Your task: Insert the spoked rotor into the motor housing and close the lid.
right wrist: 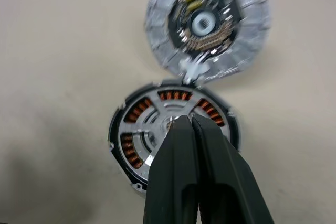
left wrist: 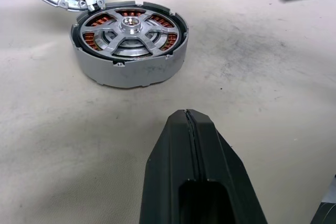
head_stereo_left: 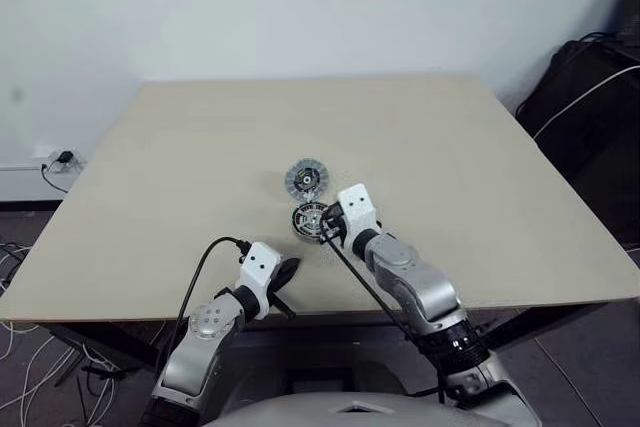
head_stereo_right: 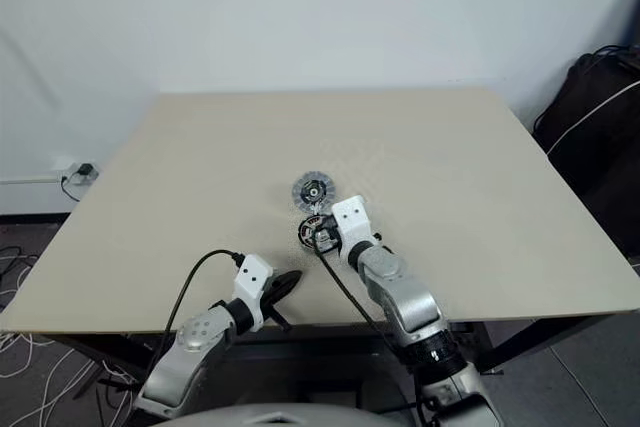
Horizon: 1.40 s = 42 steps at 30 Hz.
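Note:
The motor housing (left wrist: 126, 72) is a round grey can on the tan table, with copper windings showing inside. The spoked rotor (left wrist: 129, 29) sits in it, silver hub up. The lid (right wrist: 247, 40) lies face up just beyond the housing and meets its rim at a small tab. My right gripper (right wrist: 188, 121) is shut with nothing between its fingers. Its tips hang over the rotor's hub, and I cannot tell if they touch it. My left gripper (left wrist: 187, 116) is shut and empty, a short way from the housing toward the table's front edge (head_stereo_left: 320, 312).
The tan table (head_stereo_left: 180, 167) is bare around the parts. A black cable (head_stereo_left: 195, 282) loops over the front edge beside the left arm. A dark bag (head_stereo_left: 590, 97) stands past the table's right side.

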{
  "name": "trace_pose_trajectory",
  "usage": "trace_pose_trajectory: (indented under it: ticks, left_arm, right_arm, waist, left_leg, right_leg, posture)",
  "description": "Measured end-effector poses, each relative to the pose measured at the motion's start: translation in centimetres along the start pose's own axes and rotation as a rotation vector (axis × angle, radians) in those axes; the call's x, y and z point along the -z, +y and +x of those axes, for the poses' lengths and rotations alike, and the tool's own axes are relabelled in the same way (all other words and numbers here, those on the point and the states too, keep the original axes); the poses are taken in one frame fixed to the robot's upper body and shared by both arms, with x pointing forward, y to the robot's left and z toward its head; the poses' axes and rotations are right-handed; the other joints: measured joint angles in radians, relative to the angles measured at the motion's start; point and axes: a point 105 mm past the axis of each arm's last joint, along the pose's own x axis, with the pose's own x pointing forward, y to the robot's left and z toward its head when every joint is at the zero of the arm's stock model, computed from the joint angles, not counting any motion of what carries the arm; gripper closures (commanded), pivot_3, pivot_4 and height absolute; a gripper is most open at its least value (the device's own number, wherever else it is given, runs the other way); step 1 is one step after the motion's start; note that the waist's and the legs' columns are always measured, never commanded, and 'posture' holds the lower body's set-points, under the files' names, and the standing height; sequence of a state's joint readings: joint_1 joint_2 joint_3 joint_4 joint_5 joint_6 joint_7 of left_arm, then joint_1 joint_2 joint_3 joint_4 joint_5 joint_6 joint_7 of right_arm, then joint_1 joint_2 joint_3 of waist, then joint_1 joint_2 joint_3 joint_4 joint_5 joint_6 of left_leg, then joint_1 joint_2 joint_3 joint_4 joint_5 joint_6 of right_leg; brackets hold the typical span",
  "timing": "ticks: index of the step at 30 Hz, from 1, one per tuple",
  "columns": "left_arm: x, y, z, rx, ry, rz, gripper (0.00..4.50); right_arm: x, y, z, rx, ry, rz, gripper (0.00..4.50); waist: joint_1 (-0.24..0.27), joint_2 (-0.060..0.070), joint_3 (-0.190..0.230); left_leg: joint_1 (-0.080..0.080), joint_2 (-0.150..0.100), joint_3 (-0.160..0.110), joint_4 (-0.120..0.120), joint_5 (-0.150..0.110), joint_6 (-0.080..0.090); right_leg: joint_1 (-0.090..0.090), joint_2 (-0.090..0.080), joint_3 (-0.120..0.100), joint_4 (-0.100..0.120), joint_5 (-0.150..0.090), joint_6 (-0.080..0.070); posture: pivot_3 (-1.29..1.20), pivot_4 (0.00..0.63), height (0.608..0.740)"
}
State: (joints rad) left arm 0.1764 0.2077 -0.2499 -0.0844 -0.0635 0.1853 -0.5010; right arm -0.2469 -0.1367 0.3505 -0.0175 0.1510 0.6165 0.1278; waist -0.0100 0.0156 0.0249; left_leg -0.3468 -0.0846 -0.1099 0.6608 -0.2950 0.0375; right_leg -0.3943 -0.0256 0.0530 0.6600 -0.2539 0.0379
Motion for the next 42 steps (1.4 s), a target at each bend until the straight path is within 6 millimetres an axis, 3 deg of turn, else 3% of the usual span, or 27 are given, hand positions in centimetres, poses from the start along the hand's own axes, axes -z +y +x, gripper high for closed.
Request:
trace_pose_trajectory:
  ticks: [12, 22, 27, 30, 36, 42]
  left_arm:
    - [0.0, -0.1, 0.0, -0.014, -0.007, -0.007, 4.5]
    - [-0.2, -0.4, 0.2, -0.017, -0.024, -0.013, 4.5]
    - [-0.2, -0.4, 0.2, -0.018, -0.025, -0.016, 4.5]
    - [-0.2, -0.5, 0.3, -0.017, -0.027, -0.019, 4.5]
    - [0.1, -0.8, 0.7, -0.009, -0.025, -0.037, 4.5]
    - [0.0, -0.8, 0.8, -0.01, -0.034, -0.035, 4.5]
  right_arm:
    - [-0.2, -0.3, 3.6, -0.009, 0.07, -0.088, 4.44]
    - [0.5, -0.3, 3.8, -0.047, 0.125, -0.116, 4.44]
    - [0.4, -0.9, 3.0, -0.105, 0.133, -0.238, 4.44]
    - [0.2, -1.5, 1.9, -0.185, 0.16, -0.393, 3.84]
    - [-2.0, -0.8, -0.7, -0.422, 0.198, -0.731, 1.9]
    - [-0.6, 0.7, -1.6, -0.6, 0.31, -0.891, 1.9]
  waist:
    - [-0.001, 0.0, 0.0]
    - [-0.002, 0.0, -0.003]
    - [-0.002, 0.0, -0.003]
    - [-0.002, 0.0, -0.002]
    - [-0.001, -0.001, -0.002]
    - [0.001, -0.003, -0.001]
  left_leg:
    - [0.001, -0.001, 0.0, -0.001, 0.0, 0.0]
    - [0.003, -0.001, -0.001, -0.001, 0.0, 0.0]
    - [0.003, -0.001, -0.001, -0.001, 0.0, 0.0]
    - [0.002, -0.001, -0.001, 0.0, 0.0, 0.0]
    - [0.001, -0.001, -0.001, 0.0, 0.0, 0.0]
    - [0.001, -0.001, -0.002, 0.001, 0.0, 0.0]
  right_leg:
    - [0.0, 0.0, 0.0, 0.0, 0.0, -0.001]
    - [0.002, 0.0, 0.0, 0.001, 0.0, -0.001]
    - [0.002, 0.0, 0.0, 0.0, 0.0, -0.001]
    - [0.001, 0.0, 0.0, 0.0, 0.0, -0.001]
    - [0.001, 0.0, -0.001, 0.0, 0.0, 0.0]
    - [0.001, -0.001, -0.002, 0.0, 0.0, 0.0]
  posture:
    - [0.0, 0.0, 0.74]
    - [0.0, 0.0, 0.74]
    - [0.0, 0.0, 0.74]
    - [0.0, 0.0, 0.74]
    - [0.0, 0.0, 0.74]
    - [0.0, 0.0, 0.74]
